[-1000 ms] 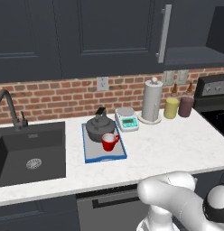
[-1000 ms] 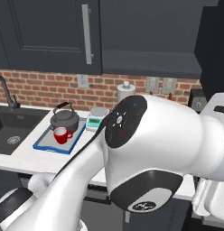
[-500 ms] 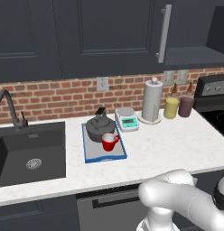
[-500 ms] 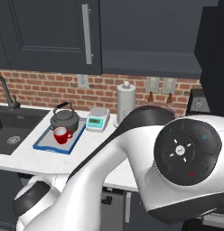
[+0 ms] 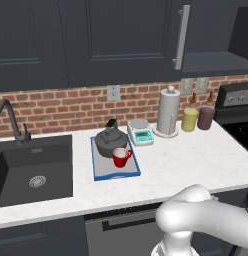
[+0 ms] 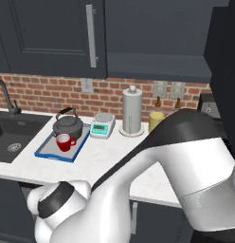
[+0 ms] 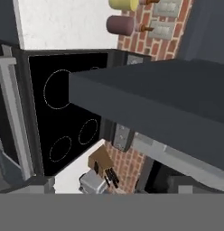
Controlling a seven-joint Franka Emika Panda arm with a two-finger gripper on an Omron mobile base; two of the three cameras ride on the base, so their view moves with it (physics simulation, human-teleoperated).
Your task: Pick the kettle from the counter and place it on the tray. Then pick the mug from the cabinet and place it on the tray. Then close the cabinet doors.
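At centre-left of both base views, the kettle (image 5: 110,141) and red mug (image 5: 120,157) sit on the tray (image 5: 116,173) on the tabletop (image 5: 186,155); the tool's jaws stand spread.

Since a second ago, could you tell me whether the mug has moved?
No. The mug sits on the tray just in front of the kettle, same place as before.

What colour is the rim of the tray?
Blue, around a grey tray; clearest in the left base view.
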